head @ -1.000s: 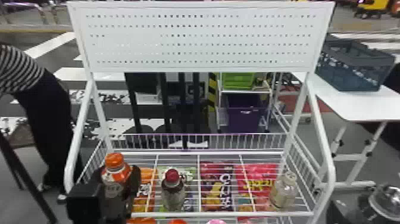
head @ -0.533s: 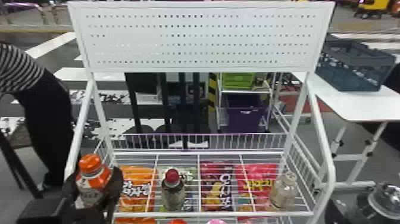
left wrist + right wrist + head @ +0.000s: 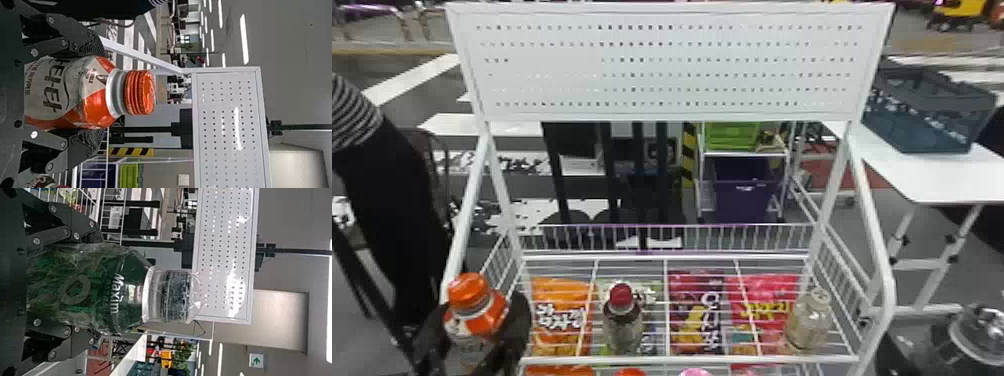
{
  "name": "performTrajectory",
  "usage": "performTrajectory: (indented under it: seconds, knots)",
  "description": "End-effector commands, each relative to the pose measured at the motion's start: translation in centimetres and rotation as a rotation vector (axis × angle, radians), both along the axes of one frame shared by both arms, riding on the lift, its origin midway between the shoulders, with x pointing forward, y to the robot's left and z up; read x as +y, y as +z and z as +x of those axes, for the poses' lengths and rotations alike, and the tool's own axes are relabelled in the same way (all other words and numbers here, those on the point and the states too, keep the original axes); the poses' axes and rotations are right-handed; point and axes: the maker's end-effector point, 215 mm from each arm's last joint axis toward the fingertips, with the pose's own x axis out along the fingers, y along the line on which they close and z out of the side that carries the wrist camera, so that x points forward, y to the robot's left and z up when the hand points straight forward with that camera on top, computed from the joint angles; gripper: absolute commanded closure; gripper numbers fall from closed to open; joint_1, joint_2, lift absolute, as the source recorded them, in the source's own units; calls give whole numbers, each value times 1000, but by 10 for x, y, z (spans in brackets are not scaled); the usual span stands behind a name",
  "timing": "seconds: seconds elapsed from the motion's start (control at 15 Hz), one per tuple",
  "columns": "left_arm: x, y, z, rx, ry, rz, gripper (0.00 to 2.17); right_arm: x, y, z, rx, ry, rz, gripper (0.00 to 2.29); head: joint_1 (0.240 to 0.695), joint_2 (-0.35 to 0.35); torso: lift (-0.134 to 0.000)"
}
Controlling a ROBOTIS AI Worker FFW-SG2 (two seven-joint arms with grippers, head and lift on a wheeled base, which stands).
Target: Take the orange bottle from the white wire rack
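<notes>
As seen in the head view, the orange bottle (image 3: 474, 320) is at the front left corner of the white wire rack (image 3: 682, 359), overlapping the left side frame in sight; whether it touches that frame cannot be determined. The left gripper (image 3: 476, 334) has the bottle clasped around its body, one finger on each side, with the orange cap (image 3: 140, 93) and neck projecting past the fingertips. The bottle is close to upright.

The right gripper (image 3: 902, 356) is found beyond the rack's right side, near the front right corner. Its fingers are closed about a green-labelled jar (image 3: 90, 290) with a clear cap, the jar also near upright.

On the rack's upper shelf, a dark bottle with a red cap (image 3: 623, 325) stands near the front edge, left of the middle. A pale-capped clear bottle (image 3: 807, 320) stands near the front right corner. Beneath the shelf wires, from left to right, lie an orange packet (image 3: 559, 320), a green packet (image 3: 652, 292), a purple packet (image 3: 697, 320) and a red packet (image 3: 764, 300). An orange lid (image 3: 630, 372) and a pink lid (image 3: 697, 372) are noted below the front edge.
</notes>
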Motion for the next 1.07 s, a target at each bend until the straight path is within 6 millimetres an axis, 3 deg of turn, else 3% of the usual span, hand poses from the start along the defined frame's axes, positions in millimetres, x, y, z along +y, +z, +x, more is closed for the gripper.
performTrajectory:
  seconds: [0.0,1.0]
  knots:
    - [-4,-1,-3,2,-2,5,1686,1,0,0,-1,2,3,829,499,0,0]
    - [-3,8,-3,-14,-5,9,1686,2,3,-2,-8,4,6,829,499,0,0]
